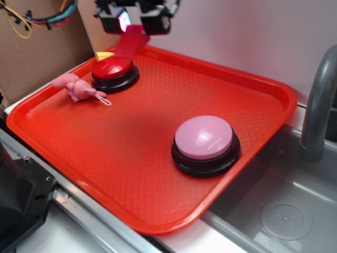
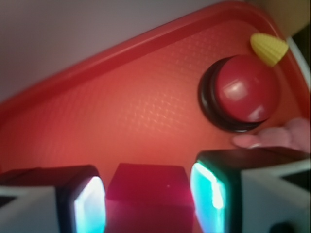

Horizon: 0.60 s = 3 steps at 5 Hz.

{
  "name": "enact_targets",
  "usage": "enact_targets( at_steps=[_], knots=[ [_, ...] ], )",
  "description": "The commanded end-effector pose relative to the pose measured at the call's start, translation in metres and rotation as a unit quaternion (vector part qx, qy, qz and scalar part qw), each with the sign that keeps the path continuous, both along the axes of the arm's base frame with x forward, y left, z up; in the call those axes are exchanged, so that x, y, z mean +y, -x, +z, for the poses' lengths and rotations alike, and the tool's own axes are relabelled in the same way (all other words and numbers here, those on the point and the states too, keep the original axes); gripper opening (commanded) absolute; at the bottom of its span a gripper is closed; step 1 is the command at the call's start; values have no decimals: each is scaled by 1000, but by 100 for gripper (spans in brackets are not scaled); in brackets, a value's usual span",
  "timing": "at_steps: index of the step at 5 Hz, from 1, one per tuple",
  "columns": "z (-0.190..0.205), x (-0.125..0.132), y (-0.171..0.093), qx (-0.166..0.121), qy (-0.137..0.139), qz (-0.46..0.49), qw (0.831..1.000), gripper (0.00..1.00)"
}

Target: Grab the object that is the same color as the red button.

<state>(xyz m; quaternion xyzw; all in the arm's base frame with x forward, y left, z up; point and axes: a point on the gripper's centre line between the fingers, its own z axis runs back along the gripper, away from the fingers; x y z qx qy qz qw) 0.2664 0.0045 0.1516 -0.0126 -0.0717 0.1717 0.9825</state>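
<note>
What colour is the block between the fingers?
Dark red block, clearest in the wrist view.

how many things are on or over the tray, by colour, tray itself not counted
red: 2, the red button and the red block held in the gripper above the tray
pink: 2, the pink button and the pink plush toy
yellow: 1, the yellow corn piece
total: 5

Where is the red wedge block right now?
The red wedge block is held in the gripper, lifted above the tray, off to the side of the red button.
</note>
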Motion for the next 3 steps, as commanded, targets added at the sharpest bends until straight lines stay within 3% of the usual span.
enact_targets(
  at_steps=[1, 3],
  knots=[
    [48, 33, 30, -39, 6, -93, 995, 0],
    [49, 44, 44, -31, 26, -37, 998, 0]
  ],
)
